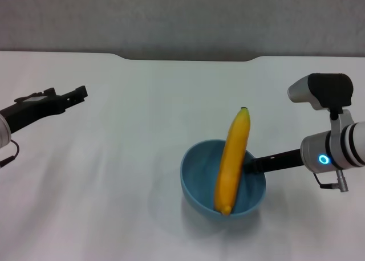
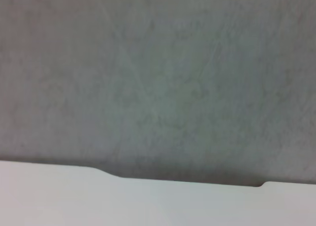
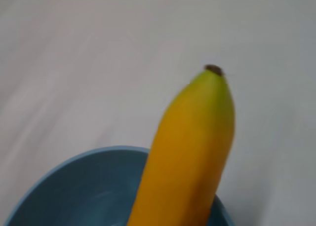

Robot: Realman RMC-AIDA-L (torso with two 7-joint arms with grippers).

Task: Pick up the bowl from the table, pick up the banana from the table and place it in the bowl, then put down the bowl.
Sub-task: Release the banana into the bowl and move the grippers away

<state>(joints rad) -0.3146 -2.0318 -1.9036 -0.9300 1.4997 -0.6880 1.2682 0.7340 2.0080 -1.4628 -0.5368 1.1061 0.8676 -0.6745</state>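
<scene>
Banana [image 1: 232, 164] lying aslant across the light-blue bowl [image 1: 201, 178], leaning on its rim, dark tip pointing up and away, lower end inside, right gripper [image 1: 251, 165] at bowl's rim to the right of banana, grip unclear, left gripper [image 1: 80, 92] apart over white table [image 1: 131, 158], opening unclear.

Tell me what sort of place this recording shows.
Probably a lab or test bench, not a home: a bare white table, a plain grey wall behind, and only the bowl with the banana set out.
</scene>
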